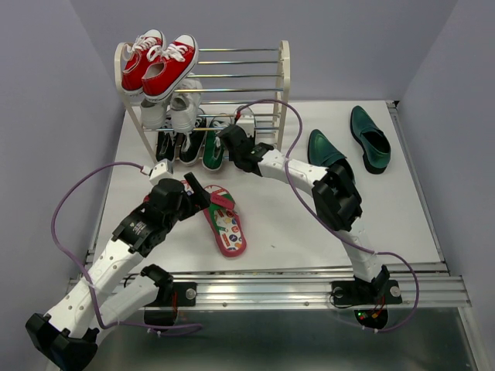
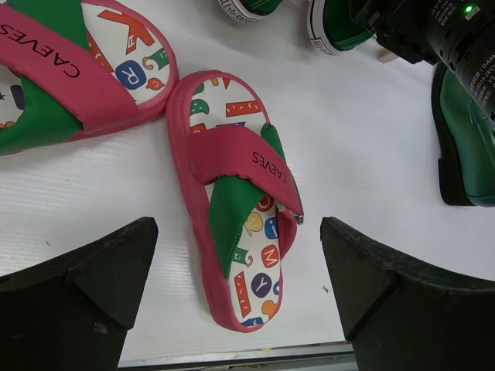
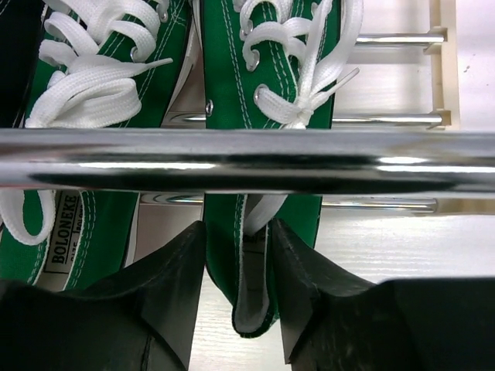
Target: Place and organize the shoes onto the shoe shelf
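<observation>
Two green canvas sneakers point(image 3: 263, 69) point(image 3: 100, 69) lie side by side on the bottom tier of the shoe shelf point(image 1: 283, 77). My right gripper point(image 3: 238, 239) straddles the heel wall of the right-hand sneaker, jaws open a little, with a thin gap at the left finger. A silver rod point(image 3: 247, 158) crosses just above. My left gripper point(image 2: 238, 232) hovers wide open over one pink flip-flop point(image 2: 240, 193) flat on the table; its mate point(image 2: 69, 69) lies to the left. Two dark green loafers point(image 1: 370, 137) point(image 1: 325, 151) lie on the table to the right of the shelf.
Red sneakers point(image 1: 158, 66) sit on the shelf's top tier, white sneakers point(image 1: 174, 108) on the middle one, and black sneakers point(image 1: 168, 145) on the bottom left beside the green pair. The right arm point(image 2: 433, 31) reaches across between the flip-flops and the near loafer.
</observation>
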Motion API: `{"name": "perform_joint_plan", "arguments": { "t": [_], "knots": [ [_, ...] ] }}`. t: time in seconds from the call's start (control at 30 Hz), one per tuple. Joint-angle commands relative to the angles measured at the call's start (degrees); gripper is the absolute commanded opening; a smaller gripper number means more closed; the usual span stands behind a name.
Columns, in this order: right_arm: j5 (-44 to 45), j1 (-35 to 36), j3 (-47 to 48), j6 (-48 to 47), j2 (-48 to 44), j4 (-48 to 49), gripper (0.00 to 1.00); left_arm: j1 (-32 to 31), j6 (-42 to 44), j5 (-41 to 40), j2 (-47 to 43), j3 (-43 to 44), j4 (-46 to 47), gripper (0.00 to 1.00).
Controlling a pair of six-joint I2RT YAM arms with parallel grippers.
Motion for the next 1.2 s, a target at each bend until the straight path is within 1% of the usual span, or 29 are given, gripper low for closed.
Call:
{"name": "perform_joint_plan", "arguments": {
  "t": [0.0, 0.07, 0.1, 0.23, 0.47, 0.6, 0.67, 0.73, 0.77, 0.83, 0.87, 0.9, 0.93, 0.97, 1.0, 1.07, 1.1, 1.13, 1.17],
  "knots": [
    [1.23, 0.39, 2.94, 0.76, -1.83, 1.67, 0.32, -0.31, 0.9, -0.07, -0.71, -0.75, 1.39, 0.99],
    [2.9, 0.39, 2.76, 1.19, -1.92, 1.67, 0.22, -0.31, 0.81, -0.24, -0.71, -0.66, 1.39, 0.99],
    [4.65, 0.39, 2.33, 1.63, -1.92, 1.75, 0.01, -0.31, 0.72, -0.24, -0.8, -0.75, 1.3, 0.99],
    [8.17, 0.39, 1.53, 2.95, -2.01, 1.32, 0.01, -0.4, 0.64, -0.33, -0.71, -0.75, 1.3, 0.99],
    [8.27, 0.39, 0.92, 4.53, -2.62, 0.88, 0.01, -0.4, 0.55, -0.51, -0.54, -0.75, 1.12, 0.99],
    [10.11, 0.39, 0.74, 5.76, -3.41, 0.44, 0.01, -0.49, 0.55, -0.59, -0.62, -0.66, 1.12, 0.99],
    [9.24, 0.39, 2.22, 3.59, -2.45, 0.44, 0.01, -0.4, 0.55, -0.59, -0.62, -0.66, 1.04, 0.99],
    [7.66, 0.39, 3.29, 2.08, -1.31, 0.44, 0.08, -0.4, 0.55, -0.59, -0.54, -0.66, 1.12, 0.99],
    [7.48, 0.39, 3.73, 1.47, -0.61, 0.35, 0.16, -0.4, 0.55, -0.51, -0.54, -0.66, 1.12, 0.99],
    [6.87, 0.39, 3.73, 1.55, -0.25, 0.26, 0.21, -0.4, 0.55, -0.59, -0.45, -0.66, 1.12, 0.99],
    [6.69, 0.39, 3.73, 1.46, -0.16, 0.26, 0.26, -0.4, 0.55, -0.59, -0.45, -0.66, 1.12, 0.99],
    [6.25, 0.39, 3.82, 1.37, -0.08, 0.35, 0.34, -0.4, 0.55, -0.68, -0.45, -0.66, 1.04, 0.99],
    [5.81, 0.39, 3.91, 1.11, -0.16, 0.26, 0.37, -0.4, 0.55, -0.68, -0.54, -0.66, 1.03, 0.99],
    [5.28, 0.39, 3.91, 0.5, -0.51, 0.26, 0.47, -0.49, 0.55, -0.77, -0.54, -0.66, 0.95, 0.99],
    [5.1, 0.39, 3.91, 0.32, -0.51, 0.26, 0.53, -0.4, 0.55, -0.77, -0.54, -0.66, 0.95, 0.99],
    [3.88, 0.39, 3.56, -0.47, -1.48, 0.26, 0.59, -0.49, 0.55, -0.86, -0.45, -0.58, 0.86, 0.99],
    [3.44, 0.39, 3.29, -0.3, -2.53, 0.35, 0.61, -0.4, 0.37, -0.95, -0.36, -0.58, 0.86, 0.99],
    [2.91, 0.39, 2.68, -0.56, -3.14, 0.26, 0.66, -0.49, 0.37, -1.03, -0.27, -0.49, 0.68, 0.99],
    [2.56, 0.39, 2.41, -0.82, -3.76, 0.26, 0.67, -0.49, 0.37, -1.12, -0.19, -0.49, 0.68, 0.99]
  ]
}}
